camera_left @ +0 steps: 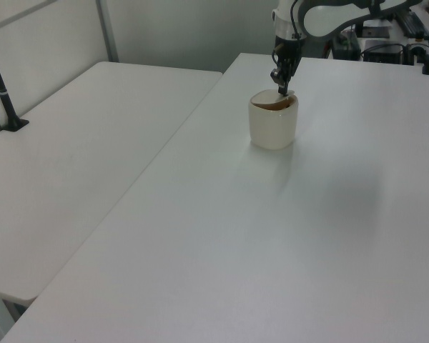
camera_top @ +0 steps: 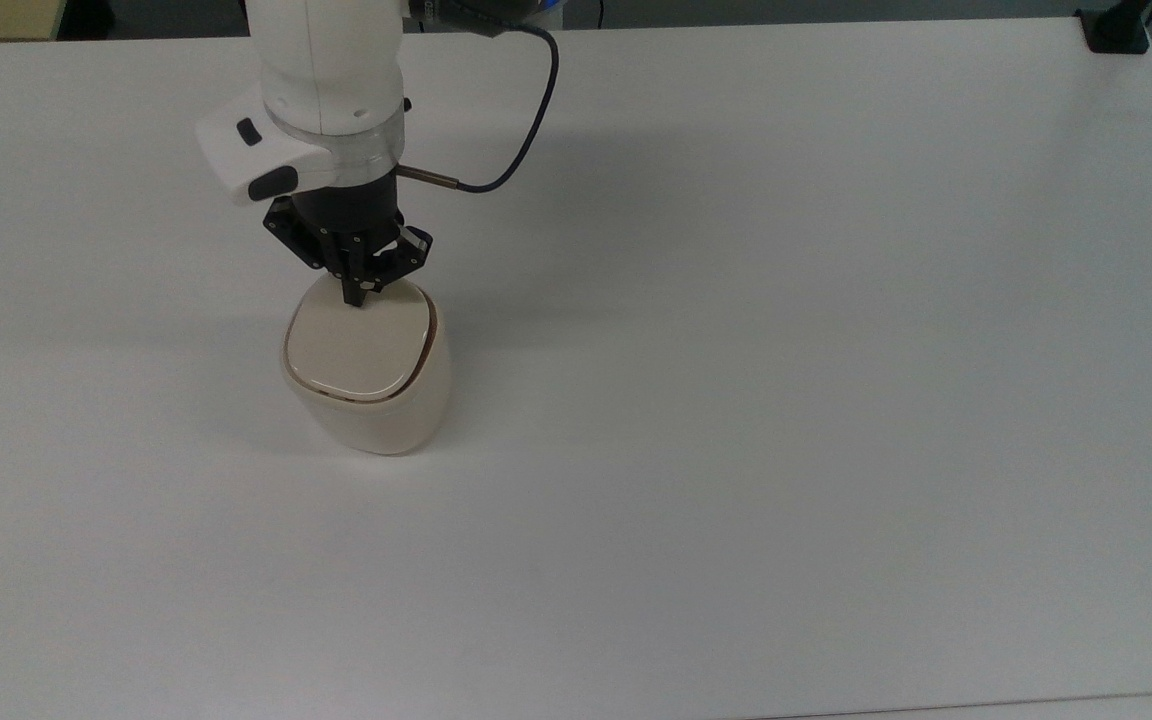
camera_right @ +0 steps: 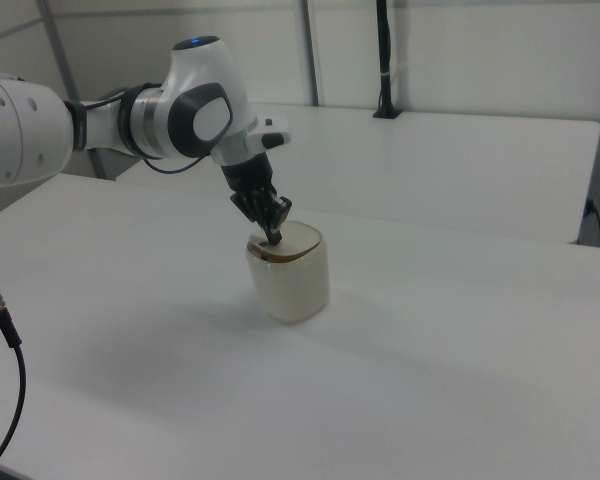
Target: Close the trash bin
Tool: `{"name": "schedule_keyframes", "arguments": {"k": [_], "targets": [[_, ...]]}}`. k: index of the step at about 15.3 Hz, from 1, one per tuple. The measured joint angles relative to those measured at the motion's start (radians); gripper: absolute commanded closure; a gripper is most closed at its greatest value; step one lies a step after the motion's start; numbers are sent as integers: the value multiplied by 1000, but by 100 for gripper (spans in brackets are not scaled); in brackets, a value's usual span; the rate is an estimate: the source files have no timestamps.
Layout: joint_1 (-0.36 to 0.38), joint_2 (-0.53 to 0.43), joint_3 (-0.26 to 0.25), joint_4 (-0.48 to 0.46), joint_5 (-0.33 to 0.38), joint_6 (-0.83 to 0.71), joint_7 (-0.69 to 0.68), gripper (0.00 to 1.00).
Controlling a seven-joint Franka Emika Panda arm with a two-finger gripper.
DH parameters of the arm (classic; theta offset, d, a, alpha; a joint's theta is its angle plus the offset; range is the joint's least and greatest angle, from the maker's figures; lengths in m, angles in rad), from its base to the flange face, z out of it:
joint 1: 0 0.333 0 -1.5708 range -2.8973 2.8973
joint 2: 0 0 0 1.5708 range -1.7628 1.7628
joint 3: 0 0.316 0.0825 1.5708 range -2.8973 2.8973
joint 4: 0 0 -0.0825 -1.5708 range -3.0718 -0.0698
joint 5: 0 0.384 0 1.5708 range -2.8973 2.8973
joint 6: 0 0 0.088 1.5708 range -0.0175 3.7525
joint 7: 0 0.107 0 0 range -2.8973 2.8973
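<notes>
One trash bin (camera_top: 368, 375) is seen on the white counter (camera_top: 786, 400), directly beneath the gripper (camera_top: 357, 296). Its flat lid (camera_top: 356, 350) lies nearly level over the body; a thin dark seam is traced around the rim in the top view, and in the left view a sliver of tan interior is visible under the lid edge at the gripper's side, so the lid is judged lowered but perhaps not fully seated.

The gripper's fingers are drawn together into a single narrow point, nothing held between them. That point is pressed on the lid close to the edge nearest the wrist, as seen in the top view and in the right view (camera_right: 272, 238).

Step in hand, as judged: the final press to seat the lid.
- Force is best directed straight down, so the light bin is not tipped or slid across the counter.
- Contact is best kept on the lid near the rim beneath the fingertips, where the latch is presumed to sit; the latch itself is hidden under the gripper.
- The press is best kept slow and stopped once the seam closes evenly all round.
- Sideways drag is to be avoided.

Beyond the bin the counter carries only a black mount (camera_top: 1116, 28) at its far corner, well apart from the gripper.
</notes>
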Motion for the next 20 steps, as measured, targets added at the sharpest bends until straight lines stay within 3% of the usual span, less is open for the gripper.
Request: {"name": "schedule_keyframes", "arguments": {"k": [10, 17, 19, 20], "targets": [[14, 14, 1, 18, -1, -6, 0, 99], [155, -127, 5, 42, -1, -221, -13, 99], [162, -178, 4, 42, -1, -289, -52, 96], [161, -196, 4, 42, -1, -316, -68, 87]]}}
